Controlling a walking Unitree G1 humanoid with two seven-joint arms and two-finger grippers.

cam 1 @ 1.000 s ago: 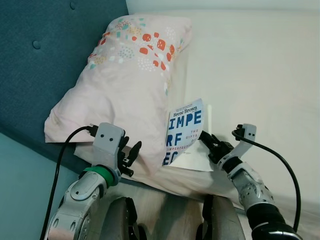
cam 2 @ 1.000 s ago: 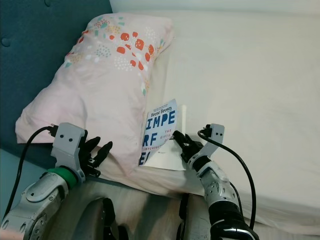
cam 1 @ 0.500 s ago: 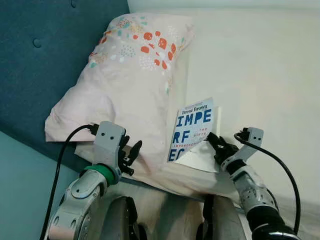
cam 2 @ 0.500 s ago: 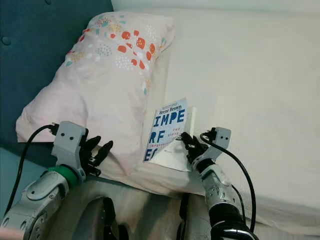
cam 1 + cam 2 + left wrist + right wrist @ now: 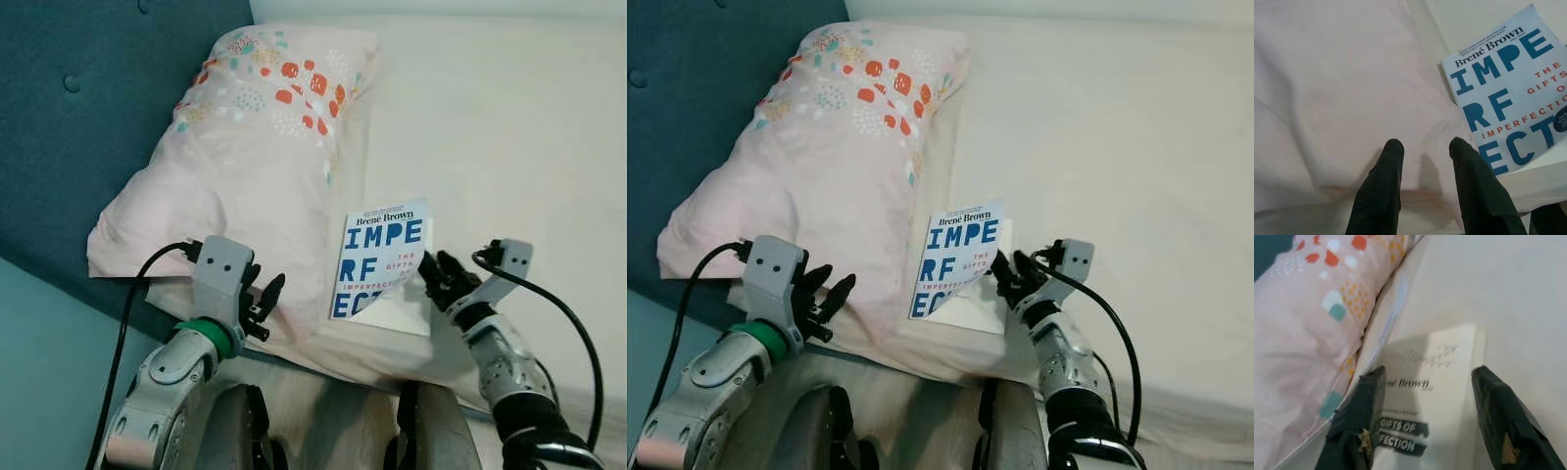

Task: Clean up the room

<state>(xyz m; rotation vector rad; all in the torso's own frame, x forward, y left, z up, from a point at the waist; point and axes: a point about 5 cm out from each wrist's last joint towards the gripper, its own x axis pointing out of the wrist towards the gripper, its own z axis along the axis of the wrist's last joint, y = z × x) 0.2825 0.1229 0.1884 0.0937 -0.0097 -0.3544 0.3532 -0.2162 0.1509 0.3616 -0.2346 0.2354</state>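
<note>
Book beside the right gripper on the bed

The right gripper (image 5: 1427, 418) is spread wide at the right edge of the book (image 5: 384, 264), lying against the pillow (image 5: 245, 166); the left gripper (image 5: 1425, 147) is held apart over the pillow.

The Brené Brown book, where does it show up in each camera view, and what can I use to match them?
Left eye: book low centre, beside the right claw.
Right eye: low centre.
Left wrist: upper right corner, cover lifted.
Right wrist: centre, between the claw's fingers.
Shared landmark: the pink pillow next to the book.
</note>
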